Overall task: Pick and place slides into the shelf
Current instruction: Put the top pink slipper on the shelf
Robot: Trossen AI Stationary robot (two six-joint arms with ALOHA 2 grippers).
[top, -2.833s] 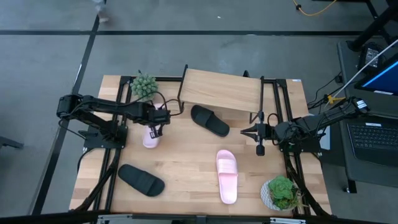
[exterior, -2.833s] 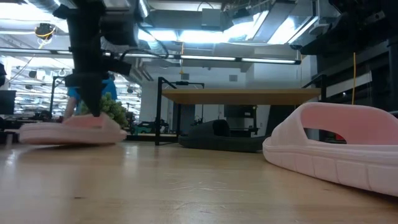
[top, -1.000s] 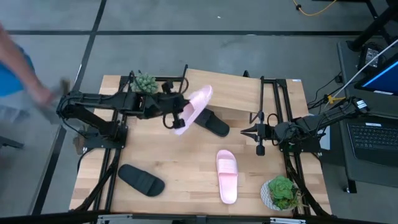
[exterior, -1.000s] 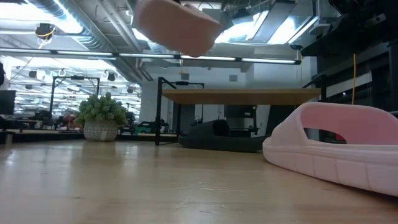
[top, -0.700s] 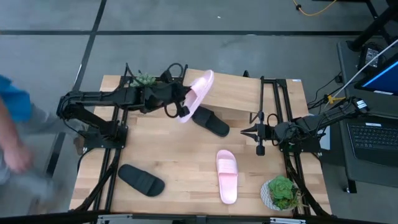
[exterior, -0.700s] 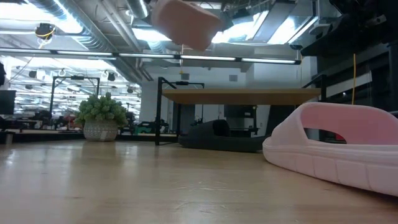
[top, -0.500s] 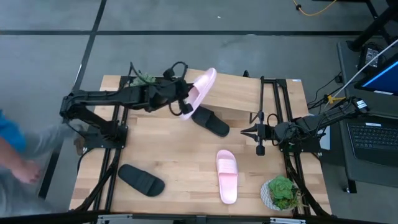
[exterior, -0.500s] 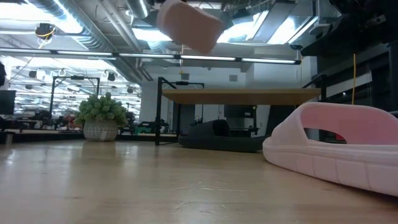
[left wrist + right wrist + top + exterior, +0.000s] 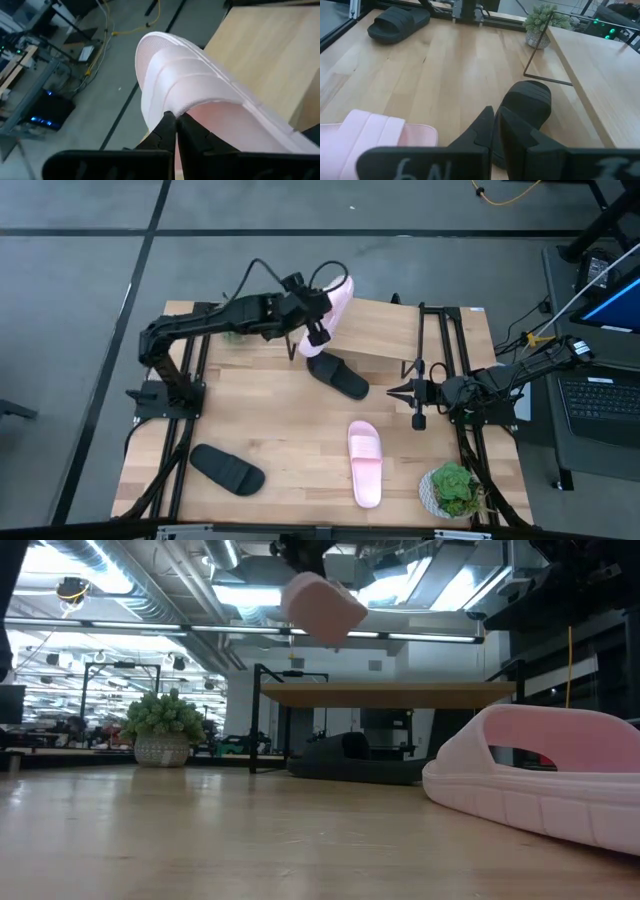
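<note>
Looking from the near table edge, we see a black slide (image 9: 227, 468) and a pink slide (image 9: 365, 462) lying flat. Farther back, our right gripper (image 9: 393, 391) waits pinched shut, empty. Farthest, our left gripper (image 9: 318, 333) clamps a pink sandal (image 9: 333, 305) above the shelf (image 9: 370, 325).

Overhead camera looks straight down; low one faces level across, sharing the shelf (image 9: 365, 325).

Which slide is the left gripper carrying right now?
Look at the shelf at the table's far edge. Above its left end, the left gripper is shut on a pink slide. It is the only slide in the air.
</note>
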